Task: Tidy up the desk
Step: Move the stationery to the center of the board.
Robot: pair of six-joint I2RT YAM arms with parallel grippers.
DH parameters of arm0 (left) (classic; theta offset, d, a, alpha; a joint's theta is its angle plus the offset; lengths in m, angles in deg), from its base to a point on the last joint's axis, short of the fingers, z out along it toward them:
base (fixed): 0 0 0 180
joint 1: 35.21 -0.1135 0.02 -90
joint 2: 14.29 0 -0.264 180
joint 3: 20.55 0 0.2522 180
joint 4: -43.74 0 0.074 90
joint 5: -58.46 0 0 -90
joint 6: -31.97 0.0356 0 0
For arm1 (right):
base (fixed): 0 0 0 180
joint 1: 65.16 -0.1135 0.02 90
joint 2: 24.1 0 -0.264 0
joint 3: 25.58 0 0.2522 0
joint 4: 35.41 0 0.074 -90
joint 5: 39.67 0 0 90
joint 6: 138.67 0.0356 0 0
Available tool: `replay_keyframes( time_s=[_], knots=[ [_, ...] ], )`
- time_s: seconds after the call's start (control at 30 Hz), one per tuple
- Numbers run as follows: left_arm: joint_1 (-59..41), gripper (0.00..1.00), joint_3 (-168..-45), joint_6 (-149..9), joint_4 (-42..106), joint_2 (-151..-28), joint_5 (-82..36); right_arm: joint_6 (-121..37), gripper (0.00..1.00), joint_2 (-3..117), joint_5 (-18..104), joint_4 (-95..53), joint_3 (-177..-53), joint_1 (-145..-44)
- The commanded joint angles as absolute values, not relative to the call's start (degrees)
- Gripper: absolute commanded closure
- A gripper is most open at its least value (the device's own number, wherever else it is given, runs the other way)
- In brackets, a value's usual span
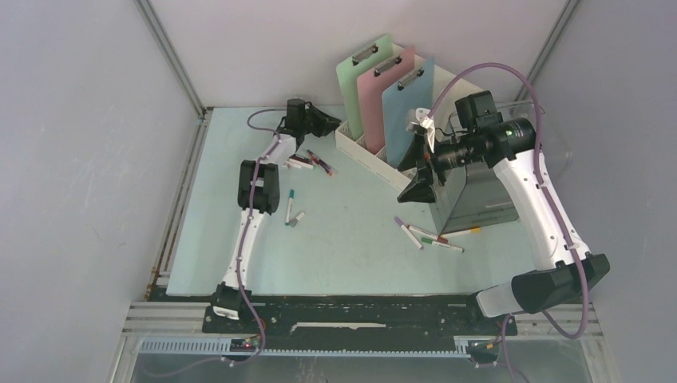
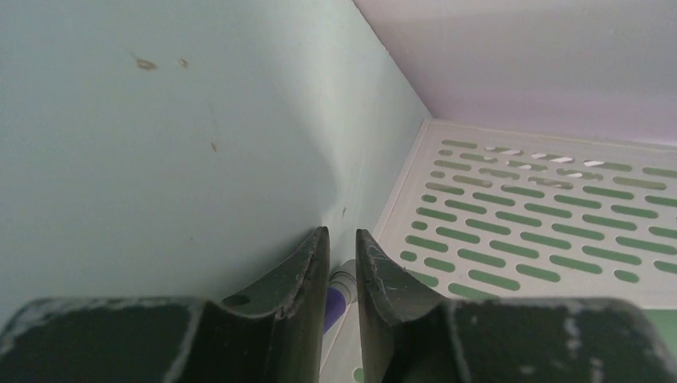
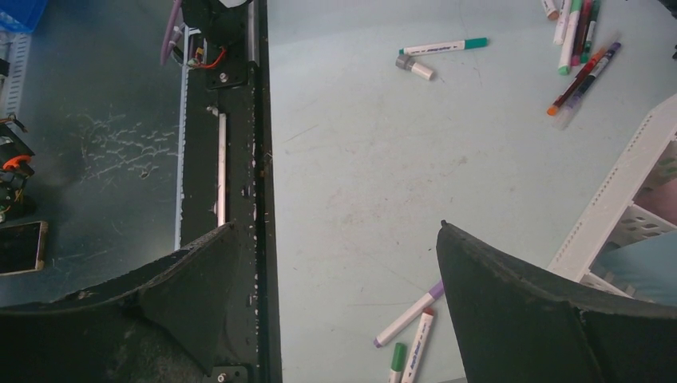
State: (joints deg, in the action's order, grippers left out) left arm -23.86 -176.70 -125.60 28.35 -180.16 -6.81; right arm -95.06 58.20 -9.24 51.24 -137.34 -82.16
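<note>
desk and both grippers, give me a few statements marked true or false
1. Three clipboards stand upright in the rack. True.
2. The right gripper is shut on a marker. False: its jaws stand wide apart with nothing between them.
3. Every marker is stowed in the rack. False: markers lie loose on the desk, some near each arm.
4. A purple marker shows between the fingers of the left gripper, beside the rack. True.
</note>
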Motion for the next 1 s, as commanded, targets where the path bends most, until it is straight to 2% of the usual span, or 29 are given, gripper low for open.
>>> replay_keyframes(
  time_s=[0.0,0.57,0.97],
  knots=[
    [-23.0,0.72,-175.3,-121.2,22.8,-176.4,-3.8,-95.5,0.00,55.9,-11.2,50.6,-138.3,-82.0],
    [-21.8,0.72,-169.3,-110.2,14.7,-170.7,-2.2,-94.2,0.00,54.7,-11.1,48.0,-136.4,-81.5],
    [-20.5,0.70,-163.1,-102.3,10.4,-164.7,-7.4,-93.8,0.00,54.7,-11.1,47.3,-135.8,-81.5]
  ],
)
